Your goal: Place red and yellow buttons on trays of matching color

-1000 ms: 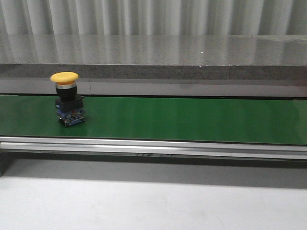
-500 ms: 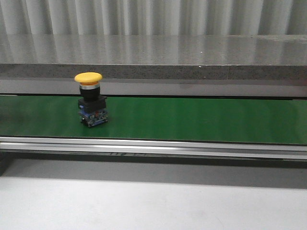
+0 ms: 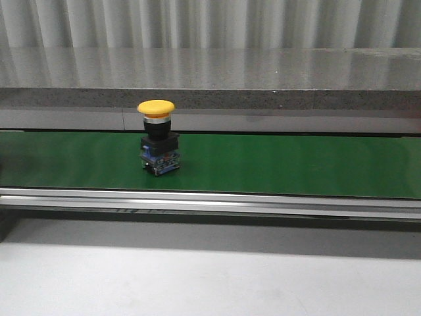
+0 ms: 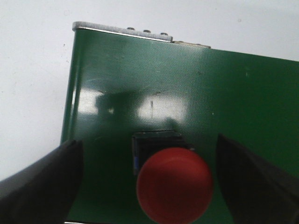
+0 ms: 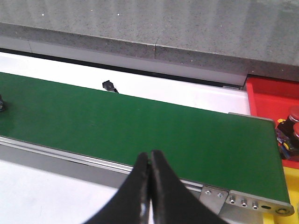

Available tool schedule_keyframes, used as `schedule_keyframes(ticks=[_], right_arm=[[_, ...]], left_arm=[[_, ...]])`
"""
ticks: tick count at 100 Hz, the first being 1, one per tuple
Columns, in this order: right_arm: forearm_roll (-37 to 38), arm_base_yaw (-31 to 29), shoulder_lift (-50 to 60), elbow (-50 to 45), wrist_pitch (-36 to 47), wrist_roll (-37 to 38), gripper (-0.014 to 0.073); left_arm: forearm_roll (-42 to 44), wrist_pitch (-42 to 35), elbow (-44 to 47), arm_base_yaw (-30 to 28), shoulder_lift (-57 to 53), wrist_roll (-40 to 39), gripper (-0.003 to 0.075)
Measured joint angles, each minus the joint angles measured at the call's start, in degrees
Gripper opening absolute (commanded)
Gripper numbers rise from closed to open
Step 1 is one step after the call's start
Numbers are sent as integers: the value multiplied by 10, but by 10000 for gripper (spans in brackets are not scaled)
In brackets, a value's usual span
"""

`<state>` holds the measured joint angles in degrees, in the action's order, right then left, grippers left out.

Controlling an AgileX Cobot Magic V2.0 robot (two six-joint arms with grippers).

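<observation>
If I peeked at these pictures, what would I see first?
A yellow button standing upright on the long green belt, left of its middle. In the left wrist view, a big red button sits on the belt between the open left gripper fingers. A red tray waits past the belt's end.

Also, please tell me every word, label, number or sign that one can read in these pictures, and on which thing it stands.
None can be read.
Yellow button: no text on its cap; its blue base carries small marks, too blurred to read.
Red button: plain cap, no text.
Green belt: no print.
Front rail: faint dark marks, too small to read.
Red tray: no label visible.
</observation>
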<state>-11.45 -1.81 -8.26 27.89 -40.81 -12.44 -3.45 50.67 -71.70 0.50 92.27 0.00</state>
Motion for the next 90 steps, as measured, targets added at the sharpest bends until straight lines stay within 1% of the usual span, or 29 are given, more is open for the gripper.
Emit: schedule_keyframes(ticks=[16,21,25,26,27,30,31,33,38,40,45,47,49,66,90], right_arm=[[0,0,0,0,0,0,-66],[0,0,0,0,0,0,-66],[0,0,0,0,0,0,-66],[0,0,0,0,0,0,-66],[0,0,0,0,0,0,-66],[0,0,0,0,0,0,-66],[0,0,0,0,0,0,-66],[0,0,0,0,0,0,-66],[0,0,0,0,0,0,-66],[0,0,0,0,0,0,-66],[0,0,0,0,0,0,-66],[0,0,0,0,0,0,-66],[0,0,0,0,0,0,-66],[0,0,0,0,0,0,-66],[0,0,0,0,0,0,-66]], left_arm=[[-1,-34,1,19,-30,28,538],[-3,-51,1,31,-46,37,505],[-3,-61,1,41,-58,43,452],[-3,-65,3,43,-63,44,452],[-3,-68,4,46,-65,45,421],[-3,-77,7,54,-78,50,386],[-3,-82,7,57,-81,51,360],[-3,-90,11,61,-89,53,334],[-4,-107,23,76,-109,57,214],[-4,-113,30,80,-119,59,181],[-4,-128,48,93,-141,61,55],[-3,-134,57,97,-151,62,25],[-3,-140,66,101,-162,62,-22],[-3,-184,155,126,-247,64,-20],[-14,-225,295,136,-398,64,-20]])
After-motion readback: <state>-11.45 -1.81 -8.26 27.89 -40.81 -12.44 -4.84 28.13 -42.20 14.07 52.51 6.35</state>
